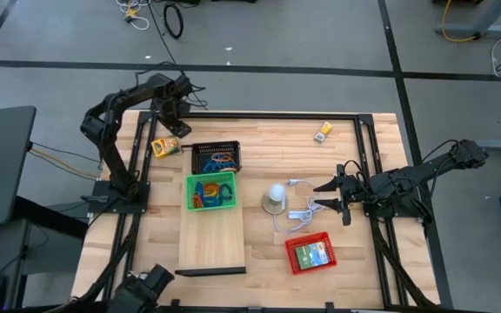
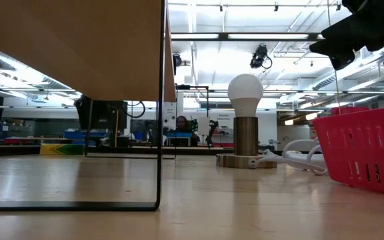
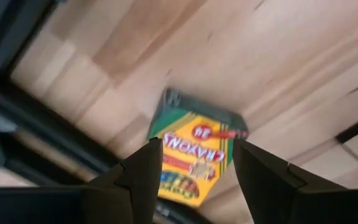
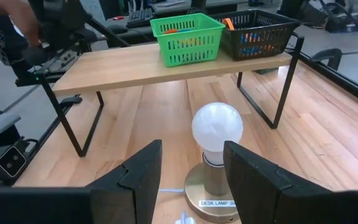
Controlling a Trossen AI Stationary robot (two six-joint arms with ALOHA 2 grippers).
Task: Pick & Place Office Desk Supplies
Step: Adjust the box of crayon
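A yellow-and-green crayon box (image 1: 165, 146) lies face up at the table's far left, and my left gripper (image 1: 174, 132) points down over it. In the left wrist view the box (image 3: 194, 134) sits between that gripper's (image 3: 196, 144) two fingers, which are part open above it. A small yellow box (image 1: 323, 131) rests on the table at the far right. Coloured loops fill the black tray (image 1: 217, 157) and green tray (image 1: 210, 191). My right gripper (image 1: 336, 198) waits open at the right, level, facing the lamp (image 4: 216, 127). My left gripper is not holding the crayon box. The fingers come from above, pointing down, and are still above the box. The box sits face up and about level on the table.
The black and green trays stand on a long wooden board (image 1: 211, 230) raised on black legs (image 2: 160, 133). A red tray (image 1: 310, 253) with a green box sits near right. The lamp (image 1: 275, 196) and its white cable (image 1: 298, 209) lie mid-table. A black frame (image 1: 277, 114) borders the table.
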